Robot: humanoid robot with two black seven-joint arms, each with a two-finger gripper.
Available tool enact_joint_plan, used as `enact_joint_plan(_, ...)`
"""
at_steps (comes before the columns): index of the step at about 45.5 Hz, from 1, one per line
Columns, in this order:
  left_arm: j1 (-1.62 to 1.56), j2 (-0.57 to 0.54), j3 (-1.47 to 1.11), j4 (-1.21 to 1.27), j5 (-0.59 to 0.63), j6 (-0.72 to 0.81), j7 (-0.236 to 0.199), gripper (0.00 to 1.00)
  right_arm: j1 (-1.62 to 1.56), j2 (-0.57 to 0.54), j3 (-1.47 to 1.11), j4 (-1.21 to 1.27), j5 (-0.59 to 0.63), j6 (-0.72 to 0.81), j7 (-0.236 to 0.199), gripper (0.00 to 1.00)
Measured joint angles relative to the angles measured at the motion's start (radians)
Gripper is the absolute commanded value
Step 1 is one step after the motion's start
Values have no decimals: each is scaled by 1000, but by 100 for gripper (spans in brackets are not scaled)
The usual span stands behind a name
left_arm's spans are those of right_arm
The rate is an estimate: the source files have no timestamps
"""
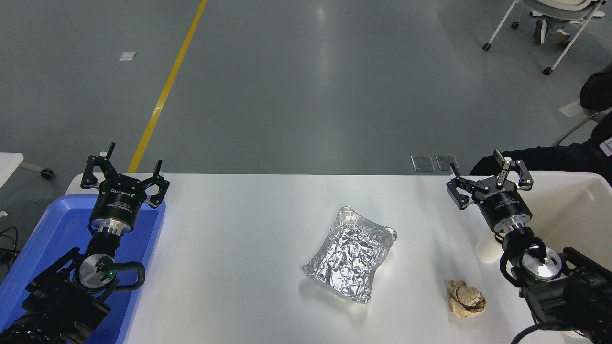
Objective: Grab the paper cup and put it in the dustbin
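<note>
Right gripper (488, 176): jaws spread wide, empty, above the small white paper cup (487, 247).
Left gripper (125, 171): jaws wide, over the blue plastic tray (43, 248).
Cream-white rectangular plastic dustbin (581, 210): beside the cup.

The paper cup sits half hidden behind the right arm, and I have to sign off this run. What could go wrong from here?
1. The paper cup is mostly covered by the right arm, so the open right claw, now high above it, might knock it over while coming down.
2. The cup stands next to the dustbin wall; a claw closing there could strike the rim.
3. The crumpled brown paper ball lies nearby and may be swept aside.
</note>
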Motion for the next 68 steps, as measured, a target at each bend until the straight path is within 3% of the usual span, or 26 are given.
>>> enact_joint_plan(16,-3,1,3,0,0,0,2,100,29,4,-43,7,-57,0,0,100)
enact_joint_plan(22,-3,2,4,0,-1,1,2,100,121,-33,-139,34,-197,-4,-3,100)
enact_joint_plan(37,-4,3,4,0,-1,1,1,100,474,-197,-504,260,-687,-2,-10,100)
enact_joint_plan(46,-3,3,4,0,-1,1,1,100,697,-227,-792,401,-888,1,-18,100)
enact_joint_plan(56,-4,2,4,0,-1,1,1,100,1066,-198,-1242,580,-968,11,-22,100)
enact_joint_plan(68,-4,2,4,0,-1,1,1,100,1449,-156,-1553,820,-916,68,-21,100)
